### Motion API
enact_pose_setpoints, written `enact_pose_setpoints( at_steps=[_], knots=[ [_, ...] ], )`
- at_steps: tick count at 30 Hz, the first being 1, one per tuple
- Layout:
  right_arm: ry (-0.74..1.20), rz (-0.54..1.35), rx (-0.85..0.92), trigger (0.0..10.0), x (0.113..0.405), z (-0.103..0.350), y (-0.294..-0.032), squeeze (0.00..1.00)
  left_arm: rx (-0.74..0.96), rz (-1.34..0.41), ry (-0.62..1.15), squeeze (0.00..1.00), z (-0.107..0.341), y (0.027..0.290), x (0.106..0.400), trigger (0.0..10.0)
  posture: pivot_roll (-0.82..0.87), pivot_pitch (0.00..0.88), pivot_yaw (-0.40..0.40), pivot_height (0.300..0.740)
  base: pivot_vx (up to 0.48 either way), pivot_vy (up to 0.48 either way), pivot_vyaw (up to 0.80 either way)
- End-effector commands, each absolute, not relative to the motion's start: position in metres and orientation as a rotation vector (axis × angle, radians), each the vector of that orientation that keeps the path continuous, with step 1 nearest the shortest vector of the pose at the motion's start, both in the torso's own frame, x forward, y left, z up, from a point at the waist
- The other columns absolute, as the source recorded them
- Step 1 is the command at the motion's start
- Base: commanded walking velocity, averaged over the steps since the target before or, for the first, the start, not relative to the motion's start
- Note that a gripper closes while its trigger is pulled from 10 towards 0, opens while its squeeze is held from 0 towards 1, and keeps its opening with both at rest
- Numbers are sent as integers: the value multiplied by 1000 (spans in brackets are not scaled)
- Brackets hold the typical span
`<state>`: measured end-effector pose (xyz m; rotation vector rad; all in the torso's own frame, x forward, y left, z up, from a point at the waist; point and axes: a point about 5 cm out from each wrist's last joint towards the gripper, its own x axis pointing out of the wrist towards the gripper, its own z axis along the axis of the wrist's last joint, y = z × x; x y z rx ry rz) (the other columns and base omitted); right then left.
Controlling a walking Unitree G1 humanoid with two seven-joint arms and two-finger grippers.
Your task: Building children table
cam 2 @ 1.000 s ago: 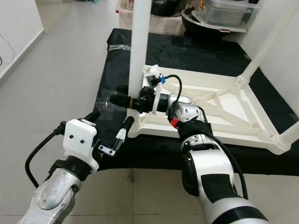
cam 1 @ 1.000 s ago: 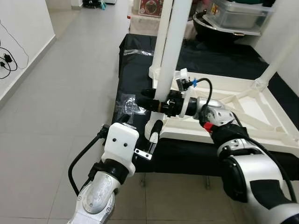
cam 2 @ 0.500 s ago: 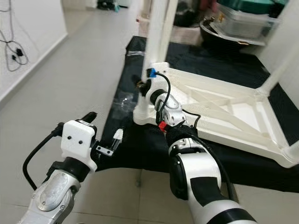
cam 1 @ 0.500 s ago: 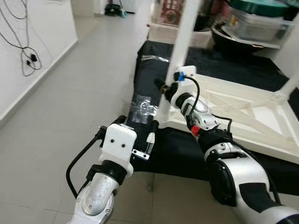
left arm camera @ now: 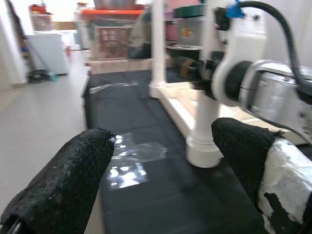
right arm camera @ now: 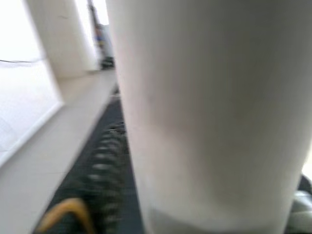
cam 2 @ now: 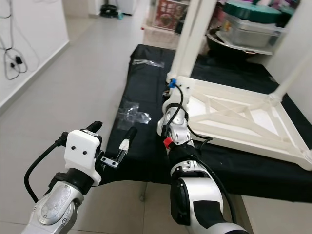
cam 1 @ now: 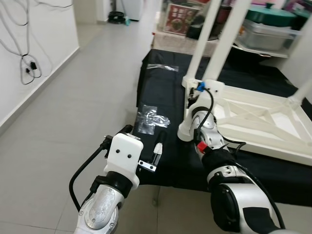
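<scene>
Blocking most of the right wrist view, a white leg (right arm camera: 204, 112) stands blurred and very close; the right gripper's (left arm camera: 192, 68) own fingers cannot be made out there, so whether they clasp the leg or stand apart from it I cannot tell. From the head, that gripper is hidden behind its wrist housing, pressed against the leg (cam 1: 219, 44) at the near corner of the upturned table (cam 1: 253, 117). Leg tops run out of frame. Table's far right edge is cut off.

Left gripper (cam 1: 146, 146): fingers wide, holding nothing, hanging over the near edge of the black cloth (cam 1: 161, 92). Strips of clear tape lie stuck to the cloth just ahead of it; the leg's foot sits ahead and to its right.

Since a second ago: right arm has swung from lying crosswise in front of the leg to pointing away along the table edge. Camera has also shifted, so the table itself may not have moved.

Left wrist view gives what the head lacks: the right gripper's dark tip against the leg, side on.
</scene>
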<state>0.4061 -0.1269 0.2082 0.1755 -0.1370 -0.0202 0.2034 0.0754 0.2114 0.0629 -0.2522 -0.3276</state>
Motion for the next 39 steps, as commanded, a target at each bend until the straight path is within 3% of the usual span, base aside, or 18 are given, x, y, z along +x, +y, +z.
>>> enact_pose_setpoints(
  at_steps=[1, 2, 3, 5, 6, 7, 9, 11, 14, 16, 19, 27, 28, 32, 36, 38, 39],
  knots=[
    [-194, 23, 156, 10000, 409, 223, -127, 1000, 65, -328, -245, 0, 211, 75, 202, 10000, 139, 107, -129, 740, 0, 0, 0],
    [-176, 139, 206, 10000, 410, 225, -124, 0, 65, -329, -245, 0, 211, 75, 202, 10000, 136, 106, -130, 740, 0, 0, 0],
    [-176, 139, 206, 10000, 410, 225, -124, 0, 65, -329, -245, 0, 211, 75, 202, 10000, 136, 106, -130, 740, 0, 0, 0],
    [-134, 577, 289, 10000, 404, 226, -113, 0, 62, -333, -248, 0, 211, 75, 202, 10000, 131, 108, -127, 740, 0, 0, 0],
    [-134, 577, 289, 10000, 404, 226, -113, 0, 62, -333, -248, 0, 211, 75, 202, 10000, 131, 108, -127, 740, 0, 0, 0],
    [-127, 724, 314, 10000, 398, 226, -110, 0, 61, -334, -249, 0, 211, 74, 202, 10000, 135, 108, -130, 740, 0, 0, 0],
    [-127, 724, 314, 10000, 398, 226, -110, 0, 61, -334, -249, 0, 211, 74, 202, 10000, 135, 108, -130, 740, 0, 0, 0],
    [-53, 1086, 253, 10000, 381, 217, -107, 0, 62, -331, -252, 0, 212, 75, 203, 10000, 138, 111, -129, 740, 0, 0, 0],
    [-53, 1086, 253, 10000, 381, 217, -107, 0, 62, -331, -252, 0, 212, 75, 203, 10000, 138, 111, -129, 740, 0, 0, 0],
    [40, 1330, 193, 10000, 370, 207, -104, 0, 63, -327, -256, 0, 213, 76, 203, 10000, 146, 112, -132, 740, 0, 0, 0],
    [95, 1424, 177, 10000, 369, 205, -97, 0, 65, -323, -259, 0, 214, 77, 203, 10000, 146, 115, -130, 740, 0, 0, 0],
    [123, 1428, 122, 10000, 372, 203, -89, 0, 67, -324, -256, 0, 214, 76, 203, 10000, 150, 114, -134, 740, 0, 0, 0],
    [78, 1323, 107, 0, 379, 208, -88, 0, 66, -324, -255, 0, 214, 76, 203, 10000, 150, 119, -138, 740, 0, 0, 0],
    [-20, 1047, 167, 0, 393, 219, -98, 0, 65, -326, -252, 0, 213, 76, 203, 10000, 145, 120, -133, 740, 0, 0, 0],
    [-43, 963, 179, 0, 396, 219, -103, 0, 65, -327, -251, 0, 213, 76, 203, 10000, 145, 120, -131, 740, 0, 0, 0],
    [-35, 596, 175, 0, 405, 206, -121, 0, 66, -331, -250, 0, 213, 76, 203, 10000, 141, 121, -128, 740, 0, 0, 0],
    [-35, 596, 175, 0, 405, 206, -121, 0, 66, -331, -250, 0, 213, 76, 203, 10000, 141, 121, -128, 740, 0, 0, 0]
  ],
)
